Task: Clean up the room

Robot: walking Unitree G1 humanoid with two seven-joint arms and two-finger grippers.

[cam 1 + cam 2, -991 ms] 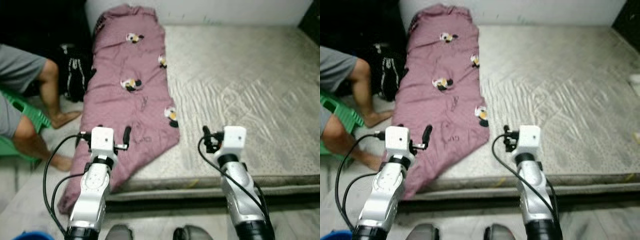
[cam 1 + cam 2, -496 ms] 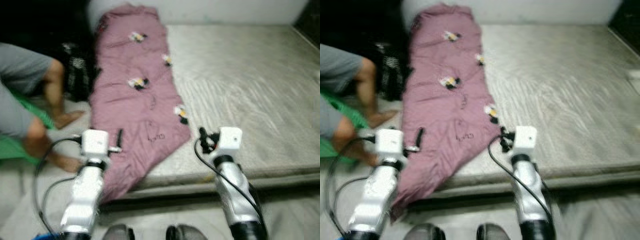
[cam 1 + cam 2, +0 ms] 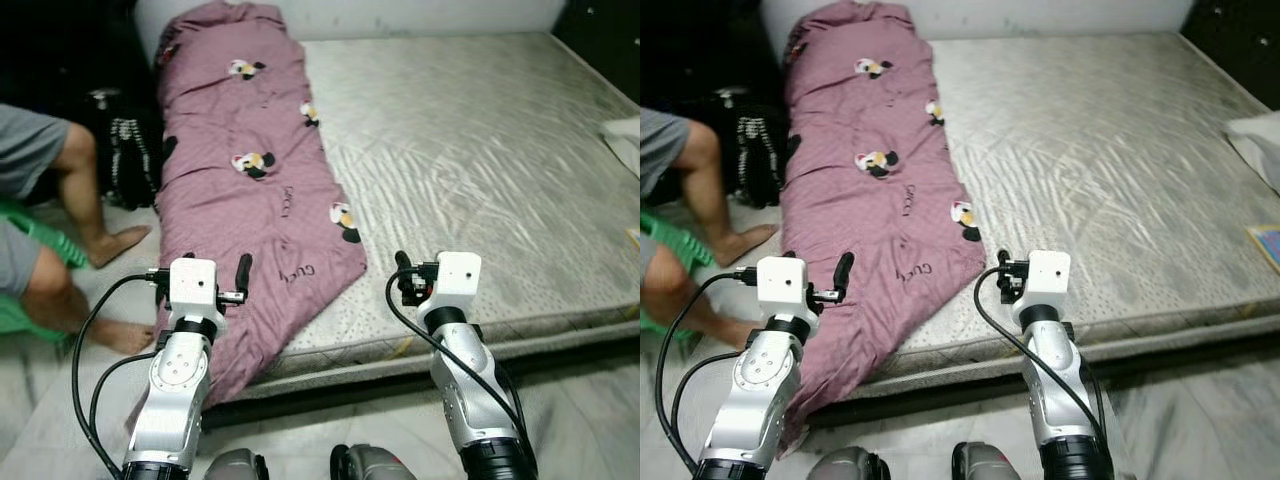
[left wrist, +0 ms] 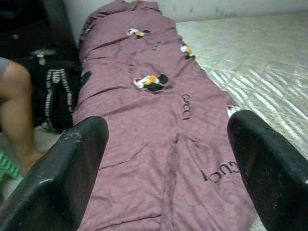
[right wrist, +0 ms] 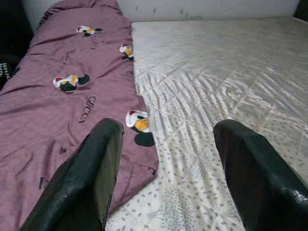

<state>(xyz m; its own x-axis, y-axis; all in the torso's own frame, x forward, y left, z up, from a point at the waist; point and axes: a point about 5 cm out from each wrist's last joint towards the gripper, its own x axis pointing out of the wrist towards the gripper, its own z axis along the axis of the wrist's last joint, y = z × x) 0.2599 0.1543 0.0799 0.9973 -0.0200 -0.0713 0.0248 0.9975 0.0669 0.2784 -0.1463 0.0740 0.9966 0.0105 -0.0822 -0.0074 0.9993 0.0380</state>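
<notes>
Blanket (image 3: 256, 190): mauve-pink, quilted, lying along the robot's-left edge of the mattress (image 3: 480, 170). Long axis runs from the wall end toward the robot, slightly slanted. Far end bunched against the wall; near end narrows to a corner that spills over the mattress's front-left edge and hangs toward the floor (image 3: 60, 400). Surface wrinkled, scattered with small cartoon patches in black, white and orange, plus dark lettering near the lower middle.

Mattress grey-beige, patterned, mostly bare. White cloth (image 3: 625, 135) at its right edge.

Left gripper (image 4: 163, 168): raised above the blanket's hanging end, fingers (image 4: 62, 178) spread wide, nothing between them. Right gripper (image 5: 166, 168): raised over the mattress's front edge just beside the blanket's near corner, fingers (image 5: 91, 168) also wide apart, nothing held.

Person's bare legs (image 3: 80, 210) on the floor to the left, seated on a green stool (image 3: 30, 270). Black bag (image 3: 125, 150) with white markings between the legs and the blanket.
</notes>
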